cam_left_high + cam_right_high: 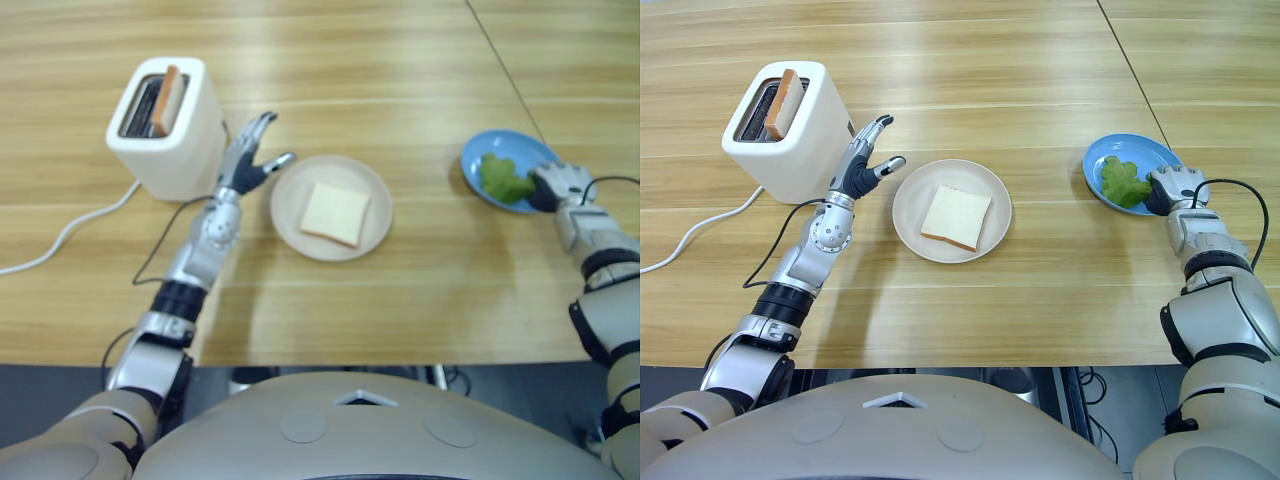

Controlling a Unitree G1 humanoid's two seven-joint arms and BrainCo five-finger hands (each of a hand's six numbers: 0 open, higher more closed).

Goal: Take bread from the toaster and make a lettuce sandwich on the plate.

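Wooden desk (1040, 300) carries everything. White toaster (790, 150) stands just beside the left hand (858, 168), on its outer side; the back of the fingers (878, 124) is close to the toaster's wall, contact cannot be told. Slots face up.

Cream round plate (910, 215) lies flat just on the inner side of the left fingers, near but apart from them, well apart from the right hand (1172, 186).

Small blue plate (1135, 148) lies on the inner side of the right hand, which rests over its outer rim.

Left hand: fingers spread open and straight, pointing away from the robot, holding nothing — it sits in the gap between toaster and cream plate.

Right hand: laid at the blue plate's edge, against the lettuce; whether it grips the leaf cannot be told.

Bread slice (956, 217), white and square, lies flat in the middle of the cream plate, a little turned, near the left fingers on their inner side, not touched.

Lettuce (1123, 182), a crumpled green leaf, lies on the blue plate right at the right hand, on its inner side.

Second bread slice (784, 100) stands upright in one toaster slot, brown crust sticking out — beyond the left fingers on the outer side, apart from them.

White cord (700, 240) trails from the toaster across the desk toward the left edge.
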